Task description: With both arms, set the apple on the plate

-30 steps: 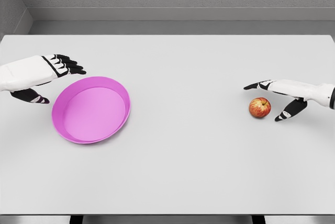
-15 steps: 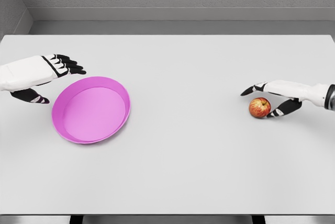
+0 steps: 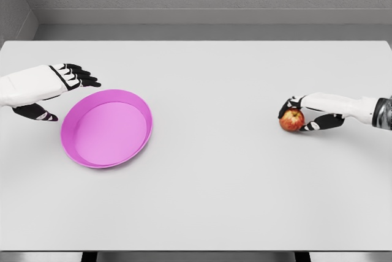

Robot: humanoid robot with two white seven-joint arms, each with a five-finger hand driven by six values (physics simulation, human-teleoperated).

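Observation:
A red-yellow apple [image 3: 291, 120] sits at the right of the white table [image 3: 208, 176], with my right hand [image 3: 298, 116] curled around it, black fingers over its top and thumb under its near side. A round pink plate [image 3: 106, 127] lies at the left. My left hand [image 3: 61, 87] hovers open just beyond the plate's upper left rim, fingers stretched to the right, holding nothing.
A grey wall and a ledge run behind the table's far edge. The table's front edge crosses the bottom of the view. A wide stretch of white tabletop separates the plate from the apple.
My right hand has closed from spread fingers onto the apple, and the apple has shifted a little left and up. The left arm and plate have not moved.

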